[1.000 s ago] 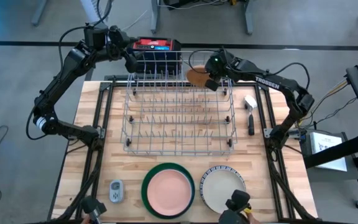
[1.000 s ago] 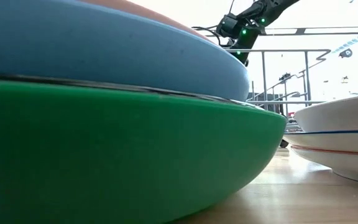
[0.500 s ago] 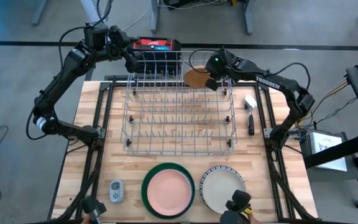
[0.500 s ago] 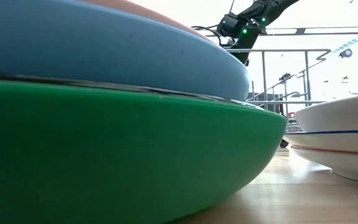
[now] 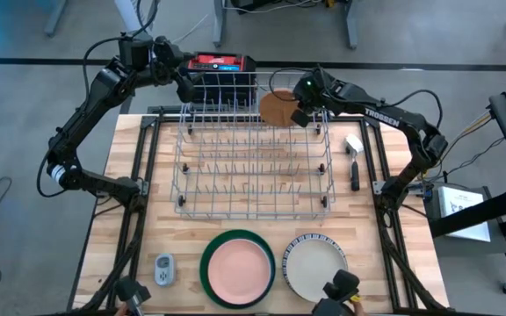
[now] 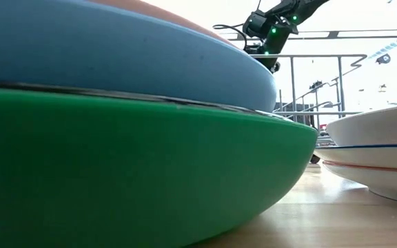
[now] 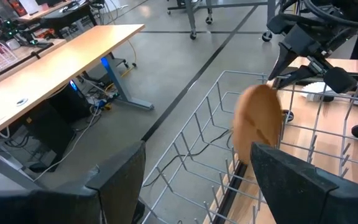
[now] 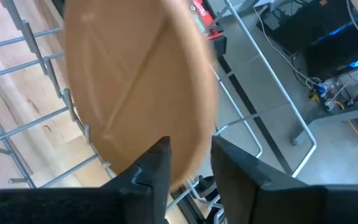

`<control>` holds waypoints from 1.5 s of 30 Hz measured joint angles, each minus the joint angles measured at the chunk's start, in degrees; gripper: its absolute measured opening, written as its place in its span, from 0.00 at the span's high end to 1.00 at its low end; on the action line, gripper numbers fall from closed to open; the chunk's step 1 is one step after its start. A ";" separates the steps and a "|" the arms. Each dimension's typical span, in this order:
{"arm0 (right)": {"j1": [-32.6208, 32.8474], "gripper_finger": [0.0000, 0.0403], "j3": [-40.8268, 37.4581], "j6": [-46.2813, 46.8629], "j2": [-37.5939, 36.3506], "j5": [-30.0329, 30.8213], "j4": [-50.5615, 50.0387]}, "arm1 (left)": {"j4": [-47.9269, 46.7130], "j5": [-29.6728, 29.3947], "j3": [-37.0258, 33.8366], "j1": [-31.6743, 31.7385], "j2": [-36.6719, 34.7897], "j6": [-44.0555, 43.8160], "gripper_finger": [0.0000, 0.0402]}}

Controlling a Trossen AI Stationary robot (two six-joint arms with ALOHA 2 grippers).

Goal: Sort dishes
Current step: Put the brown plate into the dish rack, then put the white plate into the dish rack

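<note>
Rack point(image 5: 251, 167) mid-table, 2 plate stacks point(image 5: 237, 267) before it, gadget point(image 5: 163, 269) left.

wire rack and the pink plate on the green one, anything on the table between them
Nothing: in the high view, bare wood separates the wire rack from the pink plate stacked on the green plate.

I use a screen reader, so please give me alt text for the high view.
Seen from above, the right claw has just let go of a tan plate at the far end of a silver wire rack. The left claw waits open at the rack's far left corner; two dish stacks sit nearer.
</note>
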 joint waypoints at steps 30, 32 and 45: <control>18.33 0.50 0.02 11.05 -13.41 -6.14 -11.34 | -4.31 17.88 -0.78 -10.93 0.00 -3.26 0.30; 21.41 0.51 0.02 12.93 -14.49 -6.12 -13.54 | -4.31 15.98 -1.26 -13.84 0.00 -3.82 0.30; 46.57 0.52 -11.23 36.60 -25.00 3.86 -18.35 | 2.03 4.37 -10.86 -27.24 -3.06 -9.80 0.31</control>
